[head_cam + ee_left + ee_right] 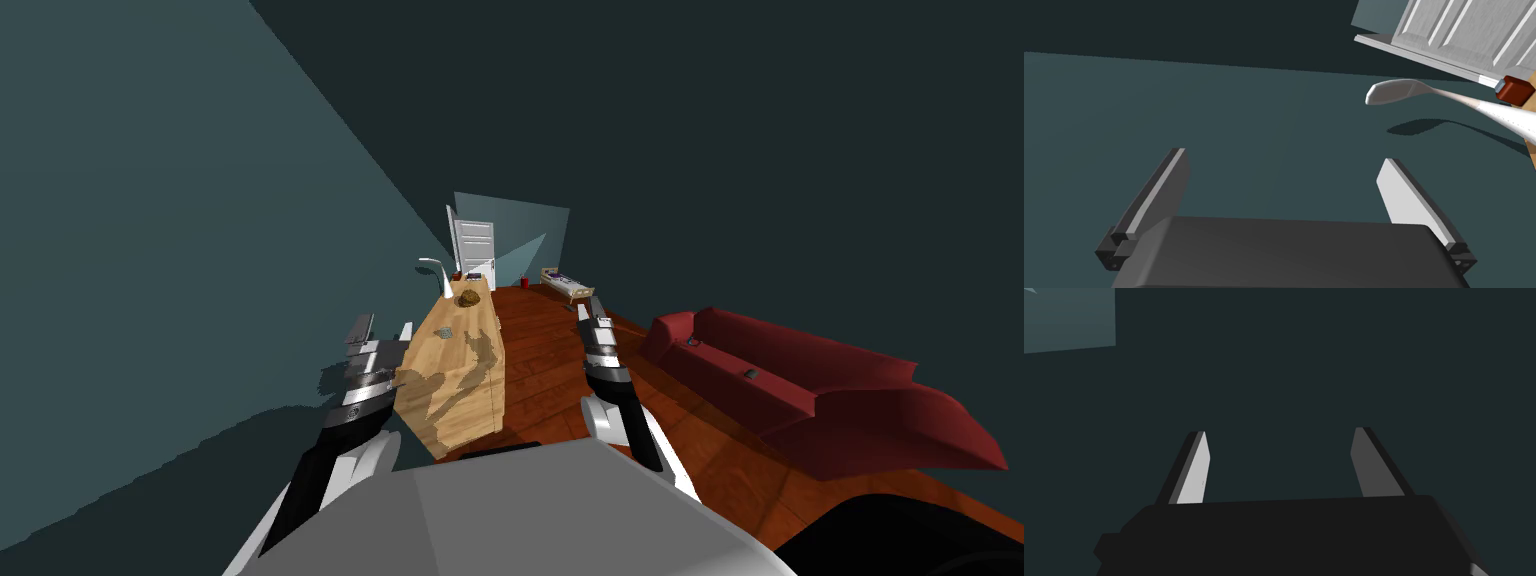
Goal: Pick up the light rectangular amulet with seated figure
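- Amulet point(444, 331) is lying as a small pale grey patch on the long wooden table point(470, 400) in the head view. It is sitting near the table's left edge, about halfway along.
- It is showing too small to tell which way its figure is facing or how its long axis is running. The table itself is stretching away toward twelve o'clock.
- At about one o'clock from the amulet, a brown lump point(468, 297) is sitting further along the tabletop. Past it, a white lamp point(437, 270) is arching over the far end beside a small red box point(456, 275). A white door point(474, 245) is standing behind them.
- The left gripper point(383, 330) is hovering just off the table's left edge, at nine o'clock from the amulet and near it. Its fingers are standing apart, and arm shadows are falling across the tabletop.
- The right gripper point(590, 308) is hanging at three o'clock from the table, over the reddish wood floor point(540, 370) and well apart from the amulet.
- A red sofa point(800, 400) is spreading at four o'clock from the right gripper. A low bed point(566, 283) and a red cup point(524, 282) are sitting on the floor at about eleven o'clock from it.
- In the left wrist view, the left gripper point(1284, 156) is holding its fingers wide apart with nothing between them, facing a teal wall point(1224, 110).
- At about two o'clock from that gripper, the lamp point(1394, 91) is reaching out and throwing a shadow on the wall. The red box point(1516, 90) and the panelled door point(1464, 30) are lying just beyond it.
- In the right wrist view, the right gripper point(1280, 431) is keeping its fingers apart and is gripping nothing.
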Motion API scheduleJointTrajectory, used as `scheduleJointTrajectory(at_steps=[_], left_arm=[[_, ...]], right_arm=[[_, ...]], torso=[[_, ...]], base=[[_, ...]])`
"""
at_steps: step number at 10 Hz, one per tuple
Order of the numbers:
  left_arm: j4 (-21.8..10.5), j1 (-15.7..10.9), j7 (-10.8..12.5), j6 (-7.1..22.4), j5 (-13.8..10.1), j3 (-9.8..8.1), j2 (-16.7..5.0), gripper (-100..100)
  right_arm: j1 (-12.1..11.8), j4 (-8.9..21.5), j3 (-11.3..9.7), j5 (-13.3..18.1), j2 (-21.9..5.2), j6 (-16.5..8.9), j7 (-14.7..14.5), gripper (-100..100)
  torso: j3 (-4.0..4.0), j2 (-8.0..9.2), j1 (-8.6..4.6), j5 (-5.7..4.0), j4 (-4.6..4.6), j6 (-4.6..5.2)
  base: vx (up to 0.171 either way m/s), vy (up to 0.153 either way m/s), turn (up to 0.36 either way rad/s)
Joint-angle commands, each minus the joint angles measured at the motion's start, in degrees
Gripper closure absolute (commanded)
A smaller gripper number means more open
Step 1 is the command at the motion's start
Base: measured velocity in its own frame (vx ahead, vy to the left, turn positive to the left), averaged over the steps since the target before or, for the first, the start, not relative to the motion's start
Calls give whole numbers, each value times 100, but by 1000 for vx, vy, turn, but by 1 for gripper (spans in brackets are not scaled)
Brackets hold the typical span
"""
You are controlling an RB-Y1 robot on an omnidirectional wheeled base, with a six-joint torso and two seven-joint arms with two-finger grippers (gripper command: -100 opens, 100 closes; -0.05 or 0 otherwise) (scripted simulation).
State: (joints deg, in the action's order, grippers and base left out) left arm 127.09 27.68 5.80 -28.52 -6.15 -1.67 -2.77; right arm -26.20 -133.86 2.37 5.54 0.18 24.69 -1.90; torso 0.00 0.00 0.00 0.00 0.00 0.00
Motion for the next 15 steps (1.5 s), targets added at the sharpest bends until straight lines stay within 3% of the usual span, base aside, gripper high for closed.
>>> scheduleJointTrajectory(at_steps=[1, 2, 7, 15], left_arm=[[-113, -95, 72, 88, -72, 8, -163, -100], [-268, -230, 177, 212, -177, 19, -282, -100], [-819, -742, 587, 688, -590, 62, -482, -100], [-2006, -1853, 1510, 1733, -1517, 159, -581, -100]], right_arm=[[0, 0, 0, 0, 0, 0, 0, 0], [0, 0, 0, 0, 0, 0, 0, 0], [0, 0, 0, 0, 0, 0, 0, 0], [0, 0, 0, 0, 0, 0, 0, 0]], torso=[[0, 0, 0, 0, 0, 0], [-1, -2, 0, 0, 0, -1], [-5, -8, -2, 0, -2, 0], [-8, -13, -4, -1, -3, -1]], base=[[6, -3, 59], [13, -8, 103], [15, -9, 90], [20, -14, 128]])
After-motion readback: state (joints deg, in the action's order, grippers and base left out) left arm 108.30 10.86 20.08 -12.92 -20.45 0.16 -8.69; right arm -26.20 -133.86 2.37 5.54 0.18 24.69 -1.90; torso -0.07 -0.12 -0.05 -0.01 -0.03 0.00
